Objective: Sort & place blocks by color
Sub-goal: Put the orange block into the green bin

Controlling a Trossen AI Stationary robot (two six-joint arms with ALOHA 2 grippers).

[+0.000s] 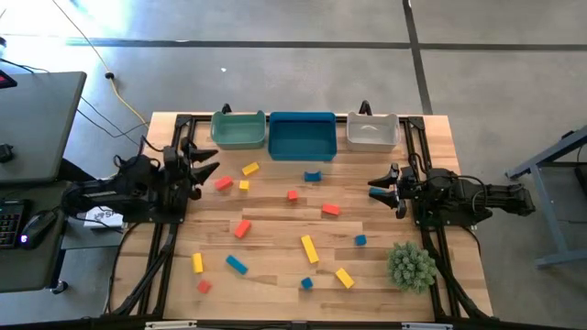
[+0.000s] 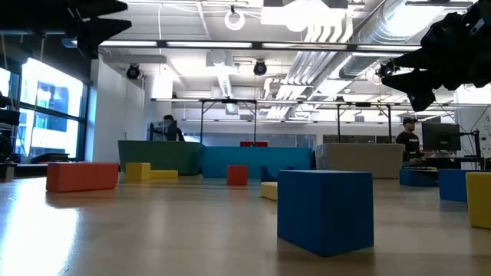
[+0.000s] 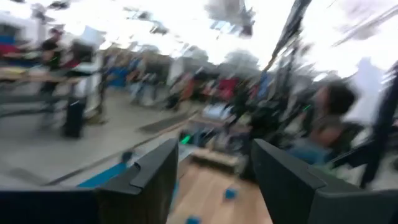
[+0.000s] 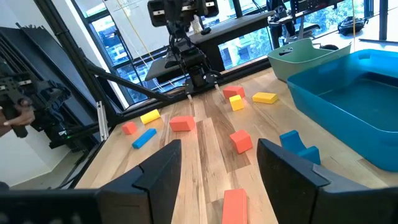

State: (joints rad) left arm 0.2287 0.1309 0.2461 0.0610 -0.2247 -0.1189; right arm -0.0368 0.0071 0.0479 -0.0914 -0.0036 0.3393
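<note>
From above, two dark arms reach in from either edge of a wooden desk [image 1: 275, 275] strewn with blocks, the left one moving and the right one still, the left hand [image 1: 204, 168] and the right hand [image 1: 381, 190] both spread and holding nothing, neither touching a block. Three bins stand along the far edge: a green bin [image 1: 238, 129], a blue bin [image 1: 303, 136] and a pale grey bin [image 1: 372, 132], all apparently bare, so sorting looks not yet begun. Loose on the desk are about five red, five yellow and four blue blocks, though some are too small to be sure of, and a spiky green ball [image 1: 410, 265] sits near the right arm. At desk height, a blue cube [image 2: 325, 210] fills the foreground, with a red bar [image 2: 82, 175] and a yellow piece [image 2: 148, 172] behind it; people stand in the room beyond. The left wrist camera is smeared, showing mostly the room beyond, with the parted fingers [image 3: 152, 171] and specks of blue on the wood. The right wrist camera looks across a red block [image 4: 241, 140] and an arched blue block [image 4: 300, 147] toward the other arm. The likely trouble — with no bin red or yellow, a block could be dropped in the wrong one, and the small cubes lying close to neighbours could be nudged aside by spread fingers coming down.
</note>
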